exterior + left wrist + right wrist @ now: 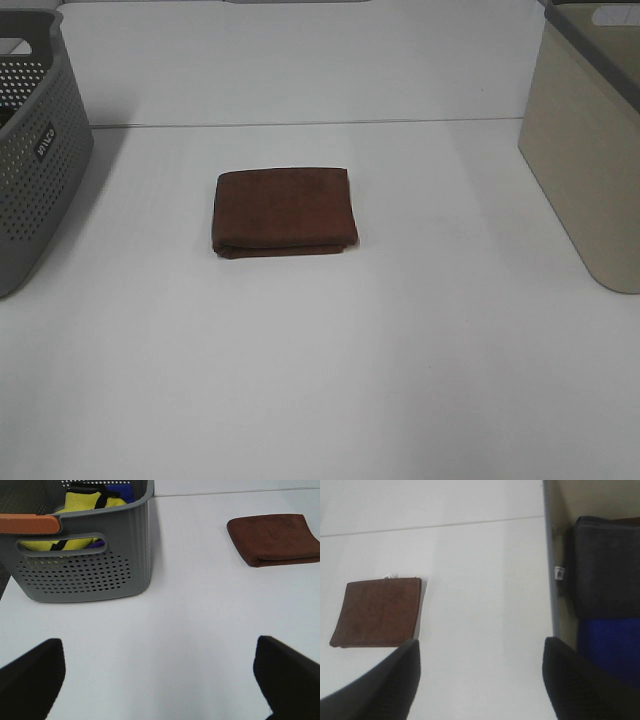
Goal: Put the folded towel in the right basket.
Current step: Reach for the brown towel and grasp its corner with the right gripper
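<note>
My table is a plain white top with a thin seam running across it toward the far edge. The folded towel, brown, lies flat near the middle of the top, a little toward the left edge. Open white surface runs from it to each basket. The right basket, beige, stands at the right edge, well apart from the towel, with a dark cloth and a blue cloth inside. The grey perforated left basket stands at the left edge, holding a yellow bundle. My left gripper and right gripper hang above the top, fingers spread wide, holding nothing.
</note>
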You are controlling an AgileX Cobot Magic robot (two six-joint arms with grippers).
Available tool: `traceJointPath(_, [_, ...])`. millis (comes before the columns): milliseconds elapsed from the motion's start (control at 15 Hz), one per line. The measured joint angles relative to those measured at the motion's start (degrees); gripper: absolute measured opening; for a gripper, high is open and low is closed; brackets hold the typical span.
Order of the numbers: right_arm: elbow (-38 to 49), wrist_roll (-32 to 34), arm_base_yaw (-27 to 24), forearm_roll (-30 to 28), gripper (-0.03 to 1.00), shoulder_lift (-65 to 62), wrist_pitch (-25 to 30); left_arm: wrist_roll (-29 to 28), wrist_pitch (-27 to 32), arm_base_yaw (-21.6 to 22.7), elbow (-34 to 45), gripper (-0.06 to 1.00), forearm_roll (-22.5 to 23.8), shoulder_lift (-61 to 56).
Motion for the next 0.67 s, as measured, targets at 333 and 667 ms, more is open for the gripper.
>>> traceJointPath(333, [-25.50,-3.90,3.67,11.40,0.66,27.33,8.65,0.00,0.00,0.00,0.00,0.97,0.00,0.00])
traceJointPath(667, [-31.74,-4.87,11.17,15.30,0.66,42.51,14.95,0.00,0.00,0.00,0.00,0.97,0.00,0.00])
